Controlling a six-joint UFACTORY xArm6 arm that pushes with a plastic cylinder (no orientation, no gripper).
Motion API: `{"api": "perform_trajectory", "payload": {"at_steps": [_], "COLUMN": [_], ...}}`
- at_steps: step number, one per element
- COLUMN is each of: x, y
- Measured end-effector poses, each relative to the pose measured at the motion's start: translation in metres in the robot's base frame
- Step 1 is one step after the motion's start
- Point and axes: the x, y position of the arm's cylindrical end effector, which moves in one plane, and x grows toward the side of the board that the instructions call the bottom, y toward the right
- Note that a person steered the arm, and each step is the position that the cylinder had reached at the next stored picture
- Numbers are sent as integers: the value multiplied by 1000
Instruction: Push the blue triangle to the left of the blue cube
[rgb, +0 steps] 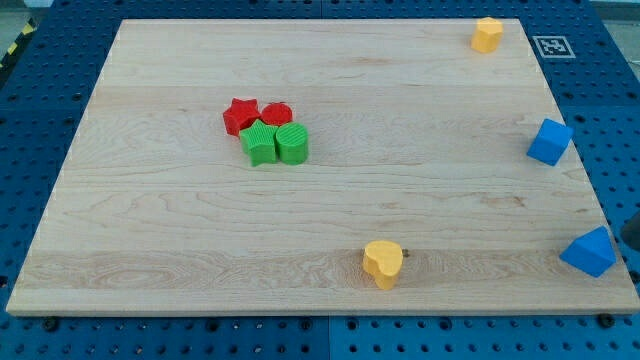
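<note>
1. Across the whole scene lies the wooden worktop (180, 230), a pale board on a blue pegboard base (30, 120); its broad middle gives blocks room to slide.
2. Near the worktop's centre-left sits a tight cluster: a red star (238, 115) and a second red block (277, 114) touching behind, a green star-like block (259, 142) and a green cylinder (293, 143) touching in front. They sit well apart from the task's blocks, so they should not interfere.
3. At the view's right edge rests the blue cube (550, 141), close to the board's rim.
4. Below it, at the view's lower right corner, sits the blue triangle (589, 251), also hugging the rim. It is below and slightly right of the cube, so by my reckoning it must travel up and leftward to land on the cube's left.
5. A yellow heart-shaped block (383, 263) lies near the bottom edge, a yellow block (487, 34) at the top right.
6. A dark sliver at the far right edge, just beside the triangle, may be my tip (632, 240), but I cannot be sure; this arm carries no gripper, so nothing is grasped or released.
</note>
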Motion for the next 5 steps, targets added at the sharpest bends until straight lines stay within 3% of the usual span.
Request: {"api": "perform_trajectory", "payload": {"at_steps": [3,5], "x": [19,24], "y": [-5,-70]}}
